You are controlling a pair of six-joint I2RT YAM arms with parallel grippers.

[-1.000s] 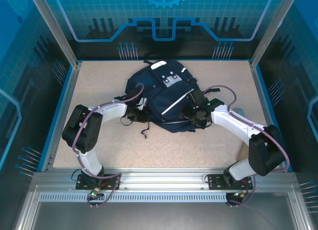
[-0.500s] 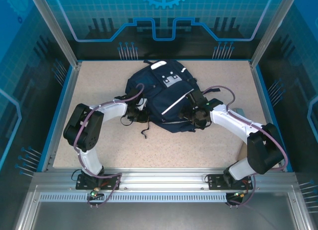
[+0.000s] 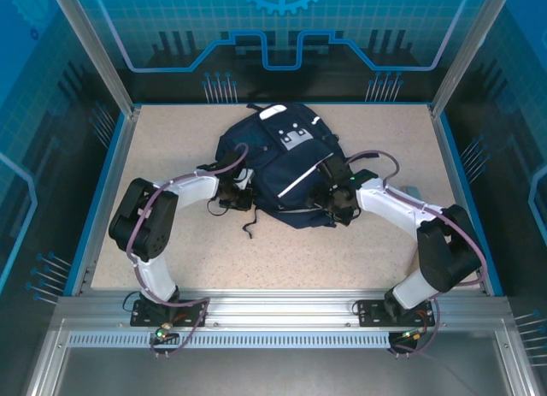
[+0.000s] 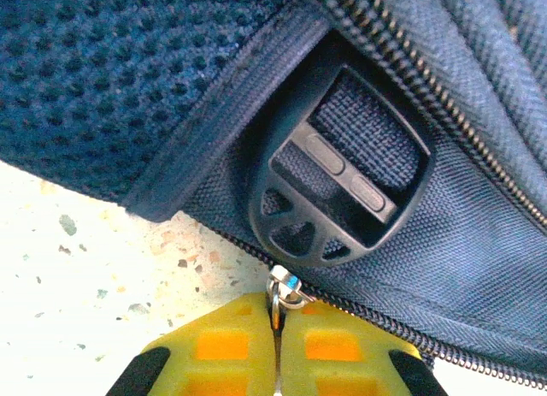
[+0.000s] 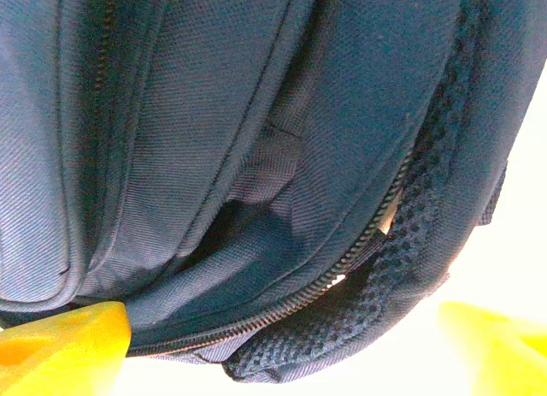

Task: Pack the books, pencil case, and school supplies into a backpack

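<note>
Seemingly at a zip step: the backpack (image 3: 282, 169) lies flat mid-table, toward the far side, and what it holds cannot be told.
Around it the speckled table (image 3: 171, 139) offers bare room on the near and left sides, less on the right, where a small pale item (image 3: 410, 191), too hidden to name, sits by the raised edge behind the right arm. The right gripper (image 3: 338, 203) stands wide apart at the bag's near right corner, its yellow fingers (image 5: 60, 340) either side of the fabric and holding nothing. The left gripper (image 4: 275, 328) is pressed at the near left side, clamped on the metal zipper pull (image 4: 282, 289) just below a black buckle (image 4: 342, 191). Opening or closing, I cannot say; any packing looks left to do.
</note>
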